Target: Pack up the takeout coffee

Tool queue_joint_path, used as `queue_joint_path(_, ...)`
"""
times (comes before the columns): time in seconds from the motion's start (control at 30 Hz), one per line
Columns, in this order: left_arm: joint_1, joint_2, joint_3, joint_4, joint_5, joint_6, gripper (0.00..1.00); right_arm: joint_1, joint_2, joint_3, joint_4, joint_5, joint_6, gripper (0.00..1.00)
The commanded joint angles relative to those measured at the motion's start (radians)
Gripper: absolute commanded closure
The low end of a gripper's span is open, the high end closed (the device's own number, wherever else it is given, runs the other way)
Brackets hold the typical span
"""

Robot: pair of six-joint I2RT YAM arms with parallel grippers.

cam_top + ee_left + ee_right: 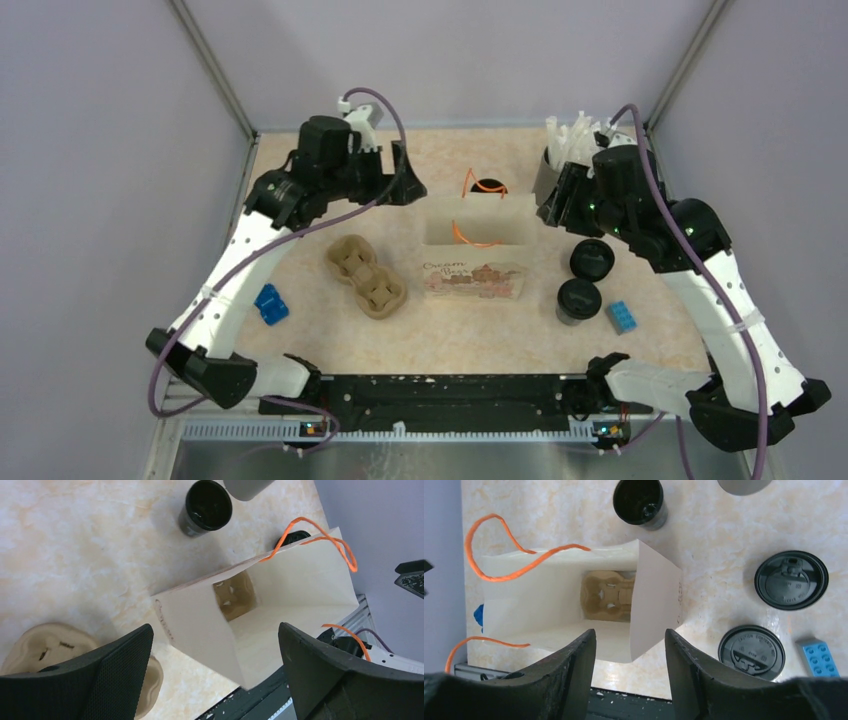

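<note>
That paper bag (654,600) looks light and flimsy, probably crushes easily, so I'd pinch its rim gently. Both left tool (215,630) and right tool (630,635) are spread wide, empty.

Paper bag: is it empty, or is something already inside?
Not empty. The right wrist view looks into the open paper bag and shows a cardboard cup tray on its bottom; no cups inside.
</note>
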State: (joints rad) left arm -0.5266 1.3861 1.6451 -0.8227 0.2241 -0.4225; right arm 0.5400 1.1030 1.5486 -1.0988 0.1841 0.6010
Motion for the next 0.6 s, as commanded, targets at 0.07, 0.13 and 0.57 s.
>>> queue_joint_path(0.07,0.156,-0.121,-0.092,0.081,0.163,-0.093,0.01,-0.009,-0.026,0.025,-0.157,0.053,0.154,0.43)
queue_joint_path(0.13,0.166,-0.118,-0.109,0.102,0.247,-0.081,0.01,-0.01,-0.04,-0.015,-0.161,0.033,0.176,0.43)
queue_joint_path(0.57,0.167,-0.06,-0.111,0.055,0.336,0.021,0.05,-0.049,-0.104,-0.211,-0.315,0.115,0.422,0.21)
